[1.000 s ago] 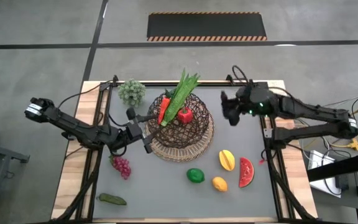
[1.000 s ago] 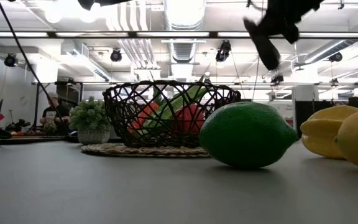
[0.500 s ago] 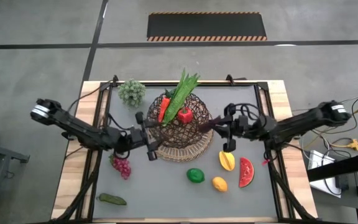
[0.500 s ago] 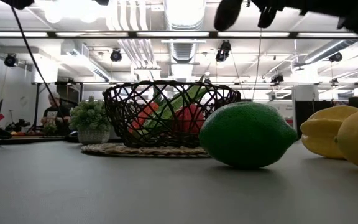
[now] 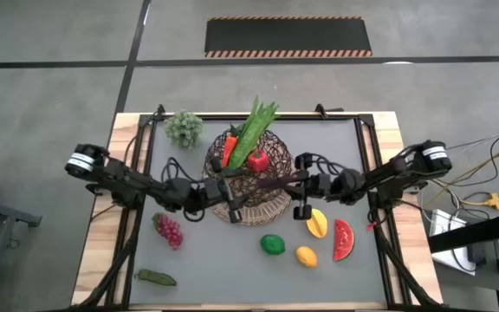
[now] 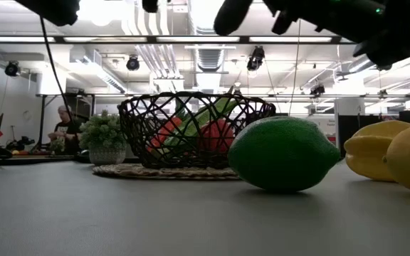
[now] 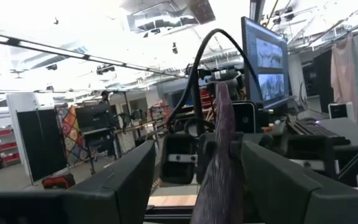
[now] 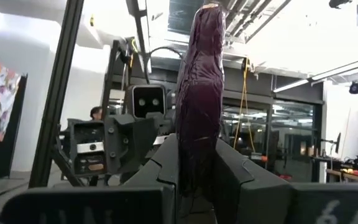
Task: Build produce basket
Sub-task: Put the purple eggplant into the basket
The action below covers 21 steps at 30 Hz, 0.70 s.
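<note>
The basket [image 5: 251,178] stands on a wicker mat in the middle of the table and holds a carrot [image 5: 229,149], a red pepper [image 5: 258,160] and long green leaves [image 5: 255,126]. Above its near side my right gripper [image 5: 296,180] is shut on a dark purple long vegetable [image 5: 271,182] like an eggplant [image 8: 201,87]. My left gripper [image 5: 235,191] faces it, open. Its fingers stand on either side of the vegetable's free end [image 7: 220,149] with a gap on each side. Grapes [image 5: 168,230], lime [image 5: 273,244], lemon [image 5: 306,256], mango [image 5: 316,223] and watermelon slice [image 5: 343,240] lie on the table. My right gripper pinches one end of the purple vegetable [image 8: 197,155] between its two fingers. The fingers come from the table's right, about level, and lie along it. The rest of the vegetable sticks out past the fingertips toward the left gripper, lifted clear above the basket.
A pale bushy clump [image 5: 184,128] stands at the far left of the basket. A small green vegetable [image 5: 156,277] lies near the front left corner. In the low view the lime [image 6: 283,154] sits in front of the basket [image 6: 194,131]. People show far off in the room.
My right gripper has come from the table's far right toward the basket, turning about with the purple vegetable until it points at the left gripper. My left gripper has moved toward the table's right, over the basket's near side, so its open fingers now flank the vegetable's free end.
</note>
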Motion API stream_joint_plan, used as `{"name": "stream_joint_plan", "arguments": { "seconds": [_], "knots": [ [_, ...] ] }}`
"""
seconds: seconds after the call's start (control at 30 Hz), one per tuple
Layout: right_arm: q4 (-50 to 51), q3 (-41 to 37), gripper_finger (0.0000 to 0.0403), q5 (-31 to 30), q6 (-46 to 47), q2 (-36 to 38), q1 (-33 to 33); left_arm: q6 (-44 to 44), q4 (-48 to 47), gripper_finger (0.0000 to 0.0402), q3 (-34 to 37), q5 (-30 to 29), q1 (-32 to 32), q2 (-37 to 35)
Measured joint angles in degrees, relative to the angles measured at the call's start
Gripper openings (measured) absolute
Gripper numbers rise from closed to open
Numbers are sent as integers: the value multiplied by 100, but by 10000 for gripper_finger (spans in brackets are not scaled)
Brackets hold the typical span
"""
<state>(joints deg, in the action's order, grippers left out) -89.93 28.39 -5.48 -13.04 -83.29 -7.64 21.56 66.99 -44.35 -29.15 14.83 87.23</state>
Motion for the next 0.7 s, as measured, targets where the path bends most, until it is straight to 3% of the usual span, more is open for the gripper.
{"name": "stream_joint_plan", "arguments": {
  "seconds": [0.23, 0.47, 0.7],
  "knots": [
    [0, 334, 39, 0, 27, -408, 0, -22, -268, 222, -213, 164, -209, 362],
    [0, 353, 39, -9, 39, -376, 4, -615, -688, 222, -143, 252, -314, 549],
    [0, 353, 42, -7, 85, -369, 3, -618, -780, 214, -147, 228, -315, 622]
  ]
}}
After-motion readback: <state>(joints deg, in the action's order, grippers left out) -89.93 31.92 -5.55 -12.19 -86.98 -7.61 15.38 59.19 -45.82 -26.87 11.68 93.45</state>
